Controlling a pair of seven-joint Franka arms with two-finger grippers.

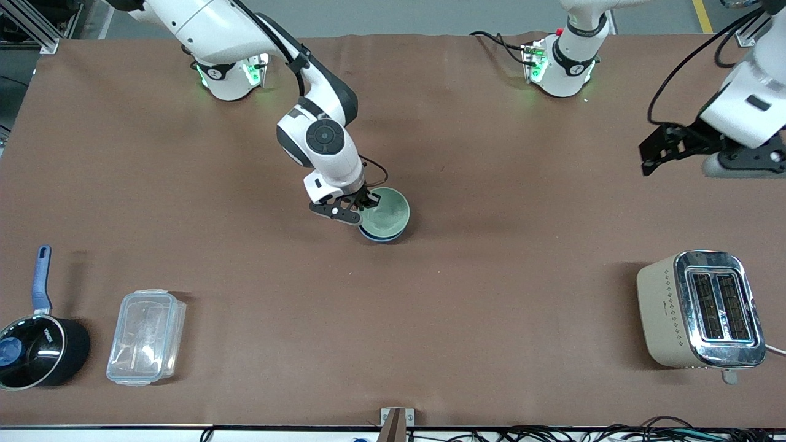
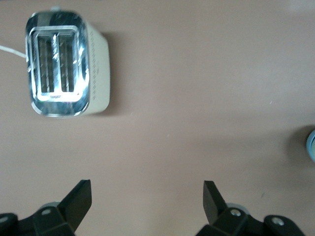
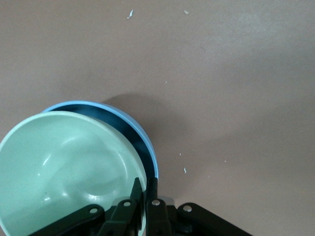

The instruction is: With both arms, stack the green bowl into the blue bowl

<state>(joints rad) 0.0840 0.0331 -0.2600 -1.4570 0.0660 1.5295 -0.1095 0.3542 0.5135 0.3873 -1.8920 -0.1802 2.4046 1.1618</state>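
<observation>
The green bowl (image 1: pixel 388 212) is held just over the blue bowl (image 1: pixel 381 235) at the middle of the table. In the right wrist view the green bowl (image 3: pixel 64 167) is over the blue bowl (image 3: pixel 142 142), whose rim shows past its upper right edge. My right gripper (image 1: pixel 363 207) is shut on the green bowl's rim, one finger inside and one outside (image 3: pixel 146 189). My left gripper (image 1: pixel 652 153) is open and empty, held up in the air over the table near the left arm's end; in its wrist view (image 2: pixel 147 196) only bare table lies between its fingers.
A beige toaster (image 1: pixel 700 310) stands near the front camera at the left arm's end, also in the left wrist view (image 2: pixel 64 71). A black saucepan with a blue handle (image 1: pixel 37 344) and a clear plastic box (image 1: pixel 146 337) lie at the right arm's end.
</observation>
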